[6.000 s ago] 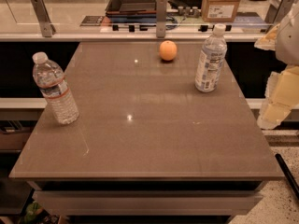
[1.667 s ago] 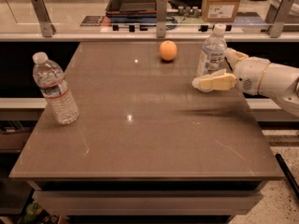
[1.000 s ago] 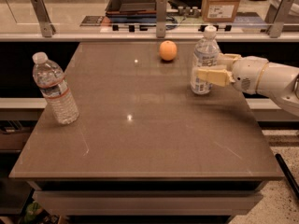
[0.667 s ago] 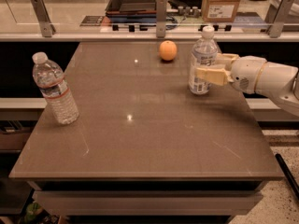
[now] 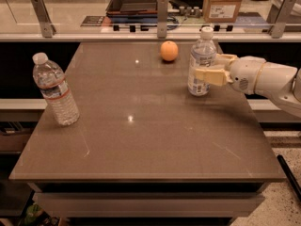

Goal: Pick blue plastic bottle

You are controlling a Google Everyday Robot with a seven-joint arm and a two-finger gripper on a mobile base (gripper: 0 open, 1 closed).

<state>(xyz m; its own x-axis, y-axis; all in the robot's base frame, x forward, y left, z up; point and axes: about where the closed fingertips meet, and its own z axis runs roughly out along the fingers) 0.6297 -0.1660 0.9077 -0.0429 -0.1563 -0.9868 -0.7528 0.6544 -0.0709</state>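
Observation:
The blue plastic bottle (image 5: 201,55) stands upright at the far right of the brown table (image 5: 141,140). It is clear, with a white cap and a blue-and-white label on its lower body. My gripper (image 5: 207,66) reaches in from the right on a white arm (image 5: 268,79). Its cream fingers (image 5: 210,76) sit on both sides of the bottle at label height, the near one across the front and the far one behind. The gripper is shut on the bottle, whose base is at the table top.
An orange (image 5: 169,51) lies just left of the bottle at the far edge. A clear ribbed bottle with a red band (image 5: 55,91) stands at the left edge. Behind the table a counter holds a dark tray (image 5: 134,1), a cardboard box (image 5: 222,3) and metal posts (image 5: 162,15).
The arm came in from the right and the fingers closed around the blue bottle. The bottle shifted a little to the left with the gripper. The other bottle and the orange stayed put.

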